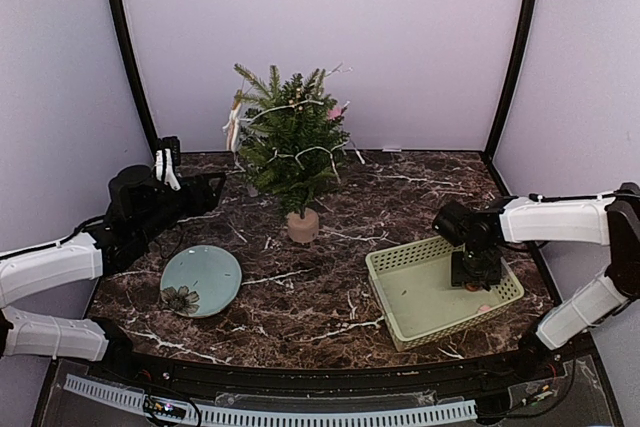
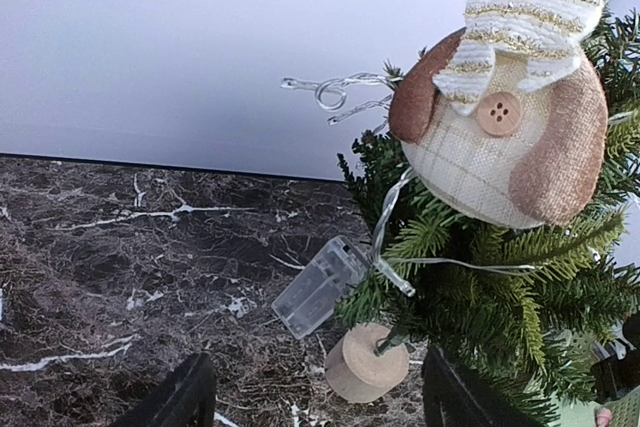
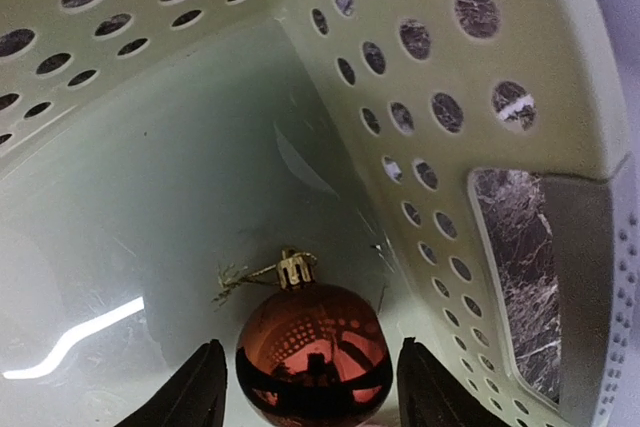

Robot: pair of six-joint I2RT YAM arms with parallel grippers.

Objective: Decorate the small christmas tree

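Marble tabletop (image 1: 420,197): dark brown with white veins, closed in by pale lilac walls and black corner posts.
Small christmas tree (image 1: 295,147): upright in its beige-pink pot (image 1: 303,225), near the far edge, left of the middle; a wire light string winds through the branches.
Snowman ornament (image 2: 500,97): hangs high on the tree's left side.
Battery box (image 2: 320,285): clear, on the wire just beside the pot.
Plate (image 1: 215,272): teal, towards the near left corner, with a dark flower-like piece (image 1: 181,297) on it.
Basket (image 1: 385,262): pale green, perforated, towards the near right corner, with a red bauble (image 3: 313,332) inside.
Left pincer (image 2: 318,359): wide, holding nothing, facing the tree from the left edge.
Right pincer (image 3: 311,367): down in the basket, jaws apart, one either side of the bauble, close to it.
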